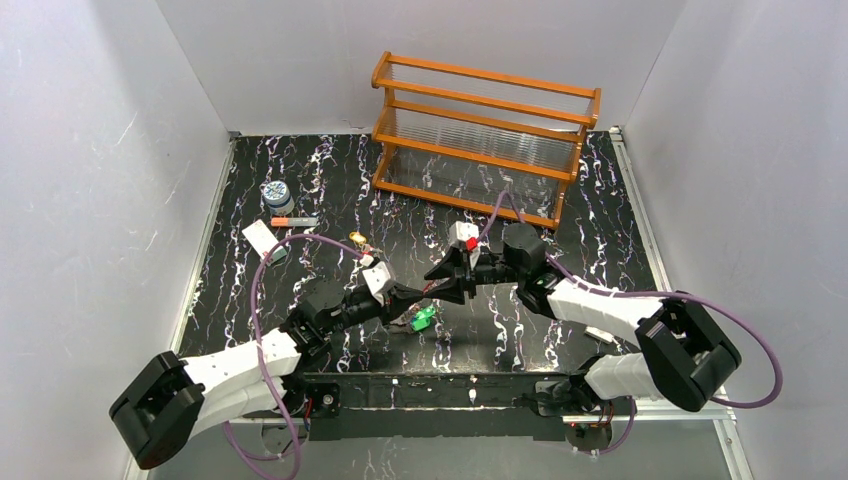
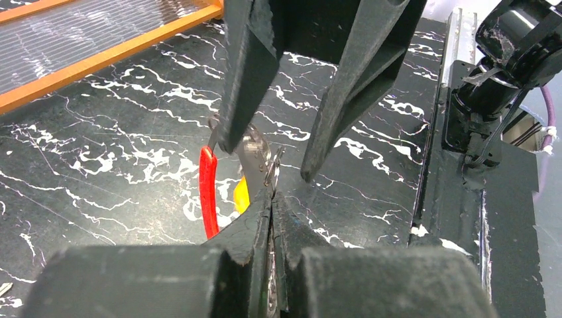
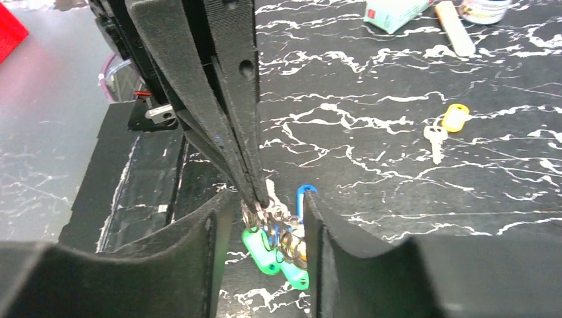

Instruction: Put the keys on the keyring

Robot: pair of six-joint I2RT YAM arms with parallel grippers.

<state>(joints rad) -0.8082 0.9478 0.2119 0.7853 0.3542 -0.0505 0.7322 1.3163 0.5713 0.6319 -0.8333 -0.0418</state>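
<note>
Black table (image 1: 620,230) with a white-veined marble pattern.
- Far centre-right: wooden rack (image 1: 480,140), upright.
- Far left: round blue-white jar (image 1: 277,193).
- Just nearer than the jar: orange-tipped stick (image 1: 293,221), lying flat.
- Nearer again: white box (image 1: 260,238).
- Left of centre: yellow-headed key (image 1: 357,238), lying flat, apart from the box.

We find no word, number or brand that can be read. The pale rectangular box (image 3: 396,12) on the counter bears a small red patch, and the round blue-white patterned jar (image 1: 277,194) only blurred ornament.
</note>
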